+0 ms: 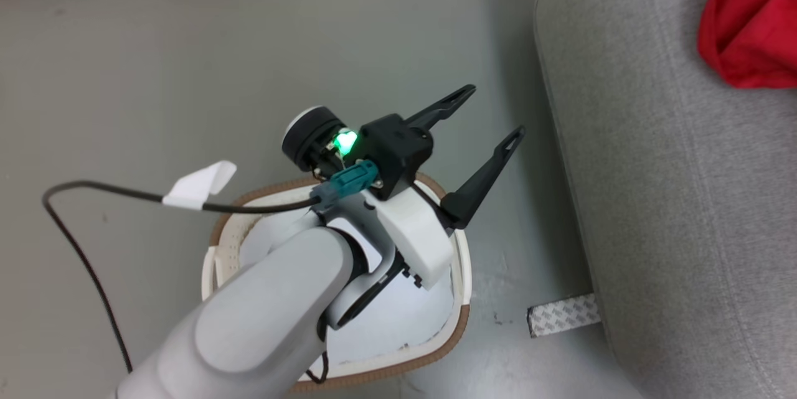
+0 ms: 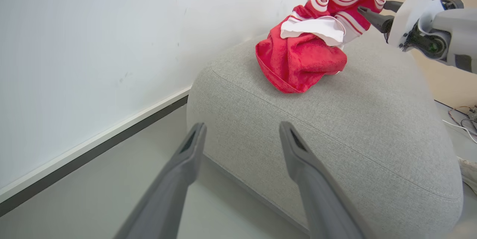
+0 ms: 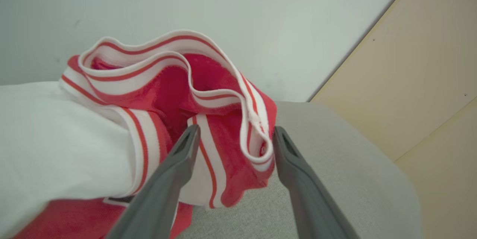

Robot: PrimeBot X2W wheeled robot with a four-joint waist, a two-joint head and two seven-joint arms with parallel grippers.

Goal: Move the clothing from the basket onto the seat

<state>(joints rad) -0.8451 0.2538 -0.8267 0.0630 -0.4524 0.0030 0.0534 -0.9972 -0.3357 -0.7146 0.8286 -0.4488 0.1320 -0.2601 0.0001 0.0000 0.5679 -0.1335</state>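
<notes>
- Base: Where is the clothing lying?
- Me: I'm seeing the clothing (image 2: 298,56) heaped far right on the seat (image 2: 335,127). My right gripper (image 3: 233,132) is standing spread, straddling a striped hem. I'm planning a straight pull-back so nothing snags. My left gripper (image 1: 492,111) is hovering wide apart over the floor between the basket (image 1: 464,318) and the seat.

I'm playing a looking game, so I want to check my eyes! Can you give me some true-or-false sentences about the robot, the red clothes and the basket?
1. The red clothes lie on the grey seat. True.
2. The left gripper is shut. False: it is wide open.
3. The basket stands on the seat. False: it stands on the floor beside the seat.
4. The right gripper is open, with a striped bit of the clothes in its gap. True.
</notes>
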